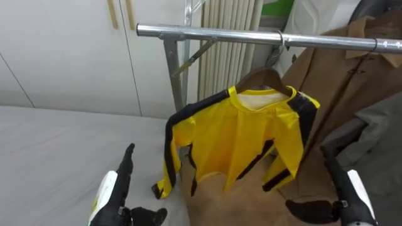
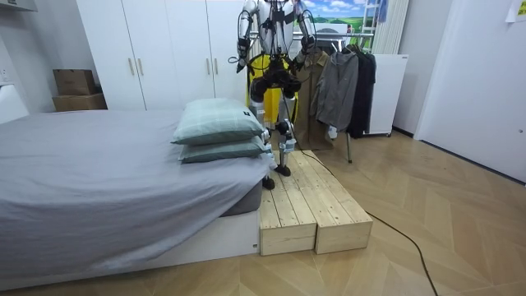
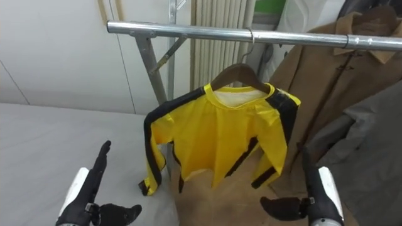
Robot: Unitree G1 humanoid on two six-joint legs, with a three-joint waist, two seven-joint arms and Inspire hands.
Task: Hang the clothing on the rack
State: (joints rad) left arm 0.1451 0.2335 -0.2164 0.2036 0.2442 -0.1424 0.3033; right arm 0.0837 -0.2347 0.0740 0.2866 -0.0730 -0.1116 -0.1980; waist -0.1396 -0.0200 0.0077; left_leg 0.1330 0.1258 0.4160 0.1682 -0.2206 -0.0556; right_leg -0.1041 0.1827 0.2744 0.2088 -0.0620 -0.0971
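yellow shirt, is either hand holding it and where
Nothing is held. The yellow shirt hangs by its wooden hanger on the metal rail; the left hand and right hand are open below, apart from it.

Two green pillows (image 2: 218, 123) stacked on the grey bed (image 2: 99, 185), wooden platform (image 2: 316, 205) beside it, white wardrobe (image 2: 164, 49) behind

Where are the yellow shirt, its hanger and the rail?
yellow shirt (image 1: 245, 135), left eye view, chest panel
hanger (image 1: 256, 75), left eye view, left wooden arm
rail (image 1: 213, 34), left eye view, bare stretch left of the hook
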